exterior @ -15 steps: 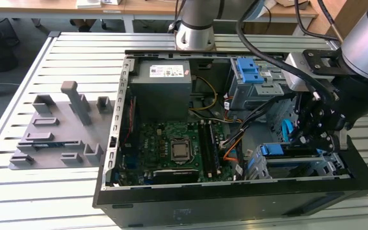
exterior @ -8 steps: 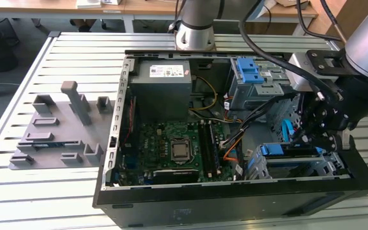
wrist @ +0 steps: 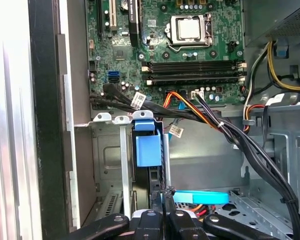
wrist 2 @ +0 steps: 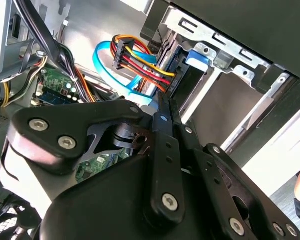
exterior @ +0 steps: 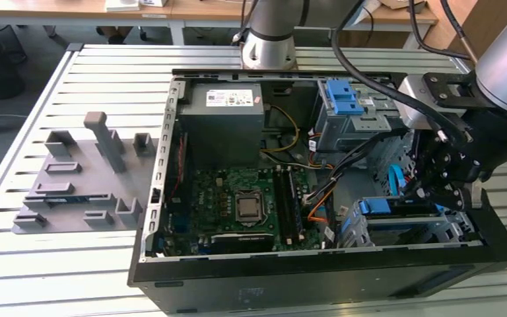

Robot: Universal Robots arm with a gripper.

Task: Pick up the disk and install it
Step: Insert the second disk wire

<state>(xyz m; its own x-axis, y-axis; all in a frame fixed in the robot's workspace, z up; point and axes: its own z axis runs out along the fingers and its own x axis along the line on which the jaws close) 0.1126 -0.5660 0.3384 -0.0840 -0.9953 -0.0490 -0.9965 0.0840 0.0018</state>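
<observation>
The disk [wrist: 149, 150] stands on edge in a slot of the metal drive cage [wrist: 110, 150] at a corner of the open computer case [exterior: 324, 277], which lies on the slatted bench [exterior: 60, 264]. The case also holds a motherboard [exterior: 236, 198] and a grey power supply [exterior: 227, 112]. The claw [wrist: 162, 197] sits just beside the disk's end, its fingers pressed together, gripping nothing.

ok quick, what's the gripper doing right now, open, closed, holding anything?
Gripper: shut, fingers pressed together with nothing between them, tips at the edge of the disk seated in the drive cage.
</observation>
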